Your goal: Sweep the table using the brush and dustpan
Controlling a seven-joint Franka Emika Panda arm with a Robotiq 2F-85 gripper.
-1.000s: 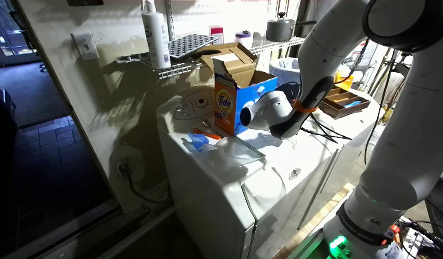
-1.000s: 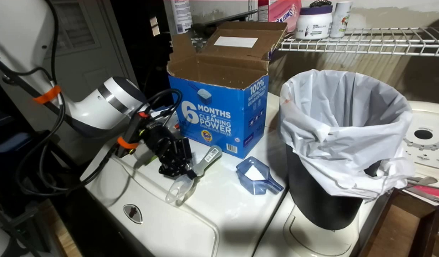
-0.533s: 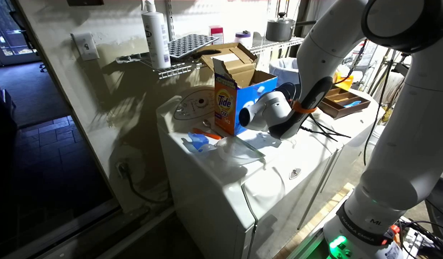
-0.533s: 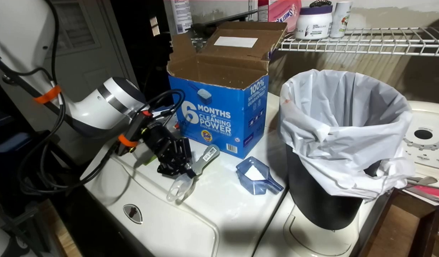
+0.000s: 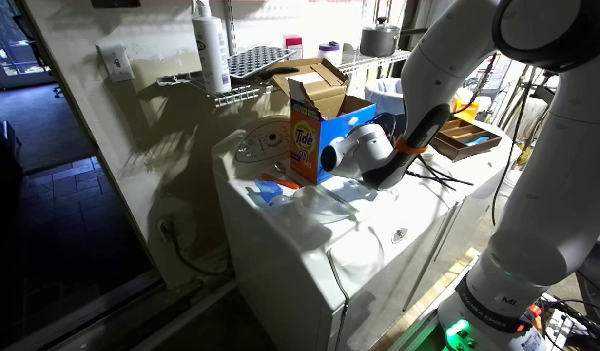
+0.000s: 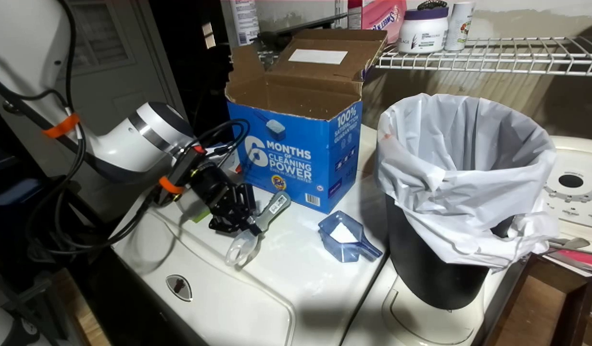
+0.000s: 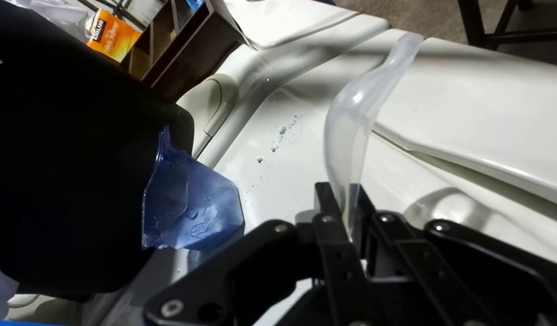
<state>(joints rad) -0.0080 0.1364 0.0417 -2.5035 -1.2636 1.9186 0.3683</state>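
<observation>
The white table [image 5: 407, 209] is a smooth appliance top; it shows in both exterior views [image 6: 320, 293]. My gripper [image 6: 255, 228] is shut on a clear, spoon-like plastic tool with a grey handle [image 6: 272, 211] and holds it tilted above the table. In the wrist view the clear blade [image 7: 350, 113] sticks out between the fingertips [image 7: 342, 192]. A blue scoop [image 7: 215, 208] lies on the table beside the bin; in an exterior view the blue scoop [image 6: 352, 253] holds white powder. Powder crumbs [image 7: 283, 131] lie between scoop and tool. No bristled brush or ordinary dustpan shows.
An open orange-and-blue cardboard box [image 6: 296, 154] stands behind my gripper. A black bin with a white liner [image 6: 435, 274] stands beside the scoop. A brown wooden tray [image 5: 468, 139] lies beyond it. A clear bag [image 5: 324, 204], an orange item [image 5: 280, 181] and a blue item [image 5: 268, 191] lie nearby.
My gripper, still shut on the clear tool, has moved slightly away from the blue scoop, up and left in an exterior view. The scoop, box and bin have not moved.
</observation>
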